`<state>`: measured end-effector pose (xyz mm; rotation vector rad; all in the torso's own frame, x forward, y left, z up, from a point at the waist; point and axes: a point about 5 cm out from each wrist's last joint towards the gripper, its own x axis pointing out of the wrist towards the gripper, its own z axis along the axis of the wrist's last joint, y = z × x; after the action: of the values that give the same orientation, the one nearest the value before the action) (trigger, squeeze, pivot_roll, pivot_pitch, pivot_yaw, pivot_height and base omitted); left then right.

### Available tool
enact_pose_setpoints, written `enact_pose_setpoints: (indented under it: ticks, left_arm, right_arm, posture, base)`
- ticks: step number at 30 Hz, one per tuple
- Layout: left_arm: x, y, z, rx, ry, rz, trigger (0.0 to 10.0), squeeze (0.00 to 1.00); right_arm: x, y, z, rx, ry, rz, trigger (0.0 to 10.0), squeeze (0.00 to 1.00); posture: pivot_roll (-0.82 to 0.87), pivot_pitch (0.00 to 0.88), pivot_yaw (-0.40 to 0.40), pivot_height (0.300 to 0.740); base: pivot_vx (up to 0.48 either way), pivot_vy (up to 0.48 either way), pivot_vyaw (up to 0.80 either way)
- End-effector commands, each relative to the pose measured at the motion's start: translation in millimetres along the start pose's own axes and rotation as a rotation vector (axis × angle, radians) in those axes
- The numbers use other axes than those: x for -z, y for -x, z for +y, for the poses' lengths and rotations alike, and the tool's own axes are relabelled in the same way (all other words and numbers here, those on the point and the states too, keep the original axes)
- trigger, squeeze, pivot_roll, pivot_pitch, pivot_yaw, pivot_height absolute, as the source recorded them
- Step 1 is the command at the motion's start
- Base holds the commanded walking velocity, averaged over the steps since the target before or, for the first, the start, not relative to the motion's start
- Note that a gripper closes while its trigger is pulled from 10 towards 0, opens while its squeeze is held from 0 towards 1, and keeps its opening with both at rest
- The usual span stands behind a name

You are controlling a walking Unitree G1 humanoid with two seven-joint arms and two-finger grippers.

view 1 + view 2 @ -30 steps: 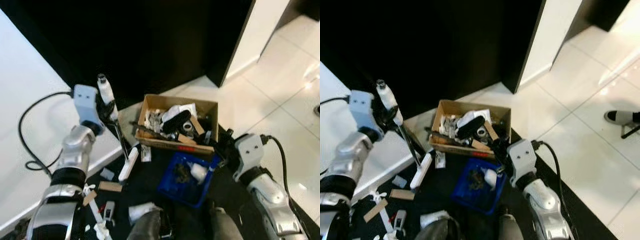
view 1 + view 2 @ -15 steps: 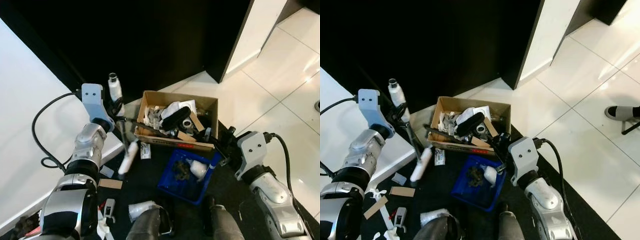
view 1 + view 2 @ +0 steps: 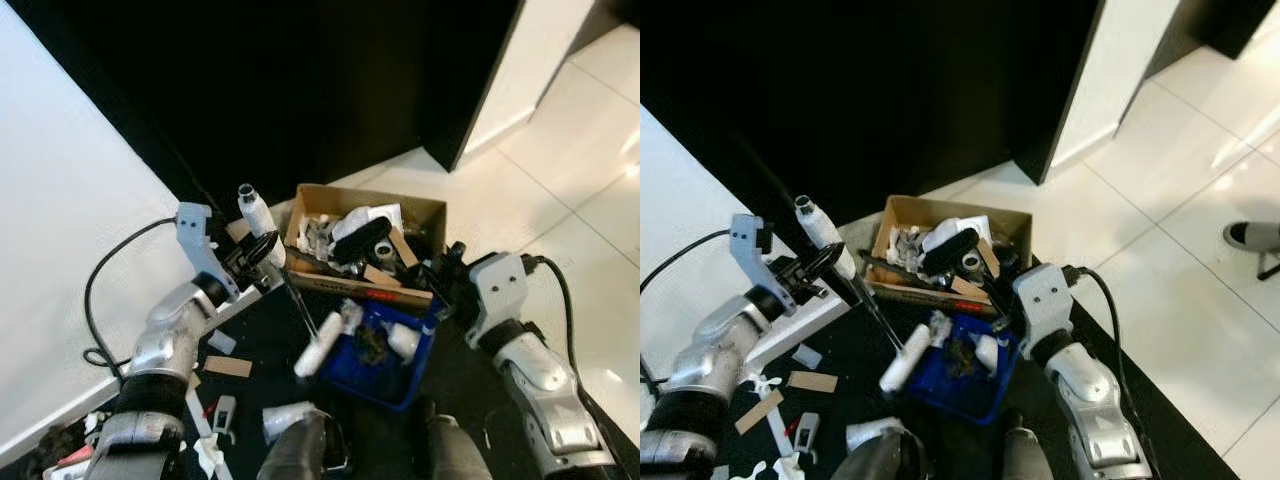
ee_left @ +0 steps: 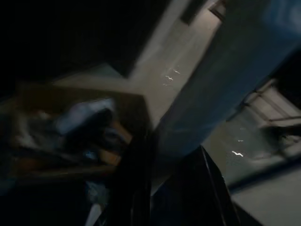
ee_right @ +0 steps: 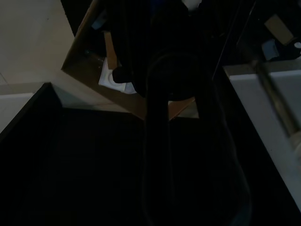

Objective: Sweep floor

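- Sweeping step in hand: left gripper (image 3: 258, 250) clamped on the white grip of a small broom (image 3: 300, 305), just below its top end, near the white wall.
- Broom's long axis runs diagonally from the handle top at the robot's left down toward the right; thin dark shaft, white head (image 3: 325, 340) resting at the left edge of the blue dustpan (image 3: 385, 375).
- Dustpan sits on the dark mat just in front of the cardboard box (image 3: 365, 205), already holding dark bits and a white lump.
- Right gripper (image 3: 448, 285) at the dustpan's right rear corner, beside the box; looks to be holding the pan's handle, but fingers too dark, cannot tell if closed.
- Litter on the mat lies to the robot's left of the broom head: cardboard strip (image 3: 229, 367), crumpled paper (image 3: 287, 417), small white scraps (image 3: 212, 442).
- Key relation: debris is on the left-arm side and the pan on the right, so my guess is the next stroke pulls the head left-to-right into the pan.
- Risk: the head could nudge the pan away.
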<state>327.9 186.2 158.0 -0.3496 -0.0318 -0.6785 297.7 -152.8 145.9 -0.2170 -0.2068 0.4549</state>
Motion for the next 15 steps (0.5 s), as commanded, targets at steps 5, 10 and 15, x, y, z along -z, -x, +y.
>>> enact_pose_setpoints:
  ticks: [5,10,15]
  left_arm:
    - [-14.5,12.6,-15.5,0.078,0.054,-0.025,10.0,0.00]
    - [-63.1,36.3,3.5,-0.023,-0.100,-0.065,10.0,0.00]
    - [-84.7,49.1,4.9,-0.042,-0.178,-0.046,10.0,0.00]
  right_arm:
    - [8.1,-1.3,7.4,-0.021,-0.033,0.004,10.0,0.00]
    - [9.6,-2.6,6.4,-0.022,-0.028,-0.003,10.0,0.00]
    - [7.7,-4.1,5.8,-0.021,-0.024,-0.020,10.0,0.00]
  posture:
    - [0.00,0.328,0.119,0.740]
    - [0.00,0.312,0.121,0.740]
    - [0.02,0.288,0.122,0.740]
  base:
    - [0.000,0.000,0.00]
    - [0.000,0.000,0.00]
    - [0.000,0.000,0.00]
